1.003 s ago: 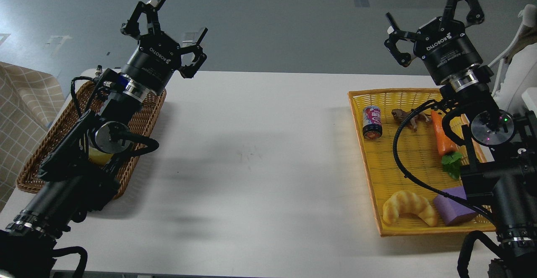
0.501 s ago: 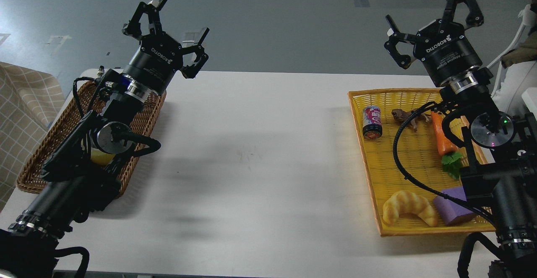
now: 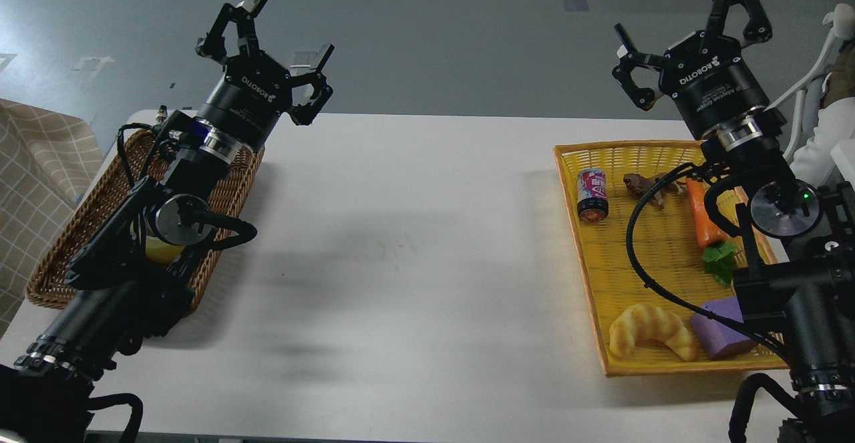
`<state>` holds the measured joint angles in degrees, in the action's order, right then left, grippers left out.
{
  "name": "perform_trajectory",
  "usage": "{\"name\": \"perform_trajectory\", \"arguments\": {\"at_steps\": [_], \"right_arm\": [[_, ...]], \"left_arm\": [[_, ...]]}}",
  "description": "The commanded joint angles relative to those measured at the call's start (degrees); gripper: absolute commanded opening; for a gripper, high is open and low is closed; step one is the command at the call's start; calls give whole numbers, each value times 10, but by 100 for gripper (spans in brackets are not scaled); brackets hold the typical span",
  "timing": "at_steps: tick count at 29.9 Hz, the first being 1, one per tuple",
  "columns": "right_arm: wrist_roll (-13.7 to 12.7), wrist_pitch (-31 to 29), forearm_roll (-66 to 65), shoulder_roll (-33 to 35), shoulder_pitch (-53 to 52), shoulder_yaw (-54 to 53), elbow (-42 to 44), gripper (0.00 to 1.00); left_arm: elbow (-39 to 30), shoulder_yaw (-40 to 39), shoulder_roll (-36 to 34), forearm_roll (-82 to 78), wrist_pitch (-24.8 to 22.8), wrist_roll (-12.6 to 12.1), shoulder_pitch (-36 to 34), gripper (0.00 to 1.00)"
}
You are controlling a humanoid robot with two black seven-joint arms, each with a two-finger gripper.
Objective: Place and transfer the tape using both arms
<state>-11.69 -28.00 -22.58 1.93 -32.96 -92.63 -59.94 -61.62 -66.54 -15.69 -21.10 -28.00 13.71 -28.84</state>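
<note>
The tape [image 3: 160, 249] shows only as a small yellow patch under my left arm, inside the brown wicker basket [image 3: 60, 256] at the table's left edge; most of it is hidden. My left gripper [image 3: 277, 45] is open and empty, raised above the basket's far end. My right gripper [image 3: 688, 35] is open and empty, raised above the far end of the yellow tray [image 3: 614, 262].
The yellow tray holds a drink can [image 3: 592, 194], a brown animal toy [image 3: 644, 186], a carrot [image 3: 705, 219], a croissant toy [image 3: 651, 339] and a purple block [image 3: 721, 329]. A checked cloth [image 3: 40, 162] lies at the far left. The white table [image 3: 407, 249] spans between basket and tray.
Both arms have shifted only very slightly. The grippers stay open and empty.
</note>
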Motion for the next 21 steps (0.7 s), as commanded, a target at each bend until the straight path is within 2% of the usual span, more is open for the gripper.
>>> {"name": "perform_trajectory", "arguments": {"at_steps": [1, 21], "right_arm": [[-1, 0, 0, 0, 1, 0, 0, 100], [-1, 0, 0, -2, 2, 0, 0, 100]], "left_arm": [[0, 1, -2, -5, 0, -1, -3, 98], [8, 0, 2, -4, 0, 1, -3, 98]]}}
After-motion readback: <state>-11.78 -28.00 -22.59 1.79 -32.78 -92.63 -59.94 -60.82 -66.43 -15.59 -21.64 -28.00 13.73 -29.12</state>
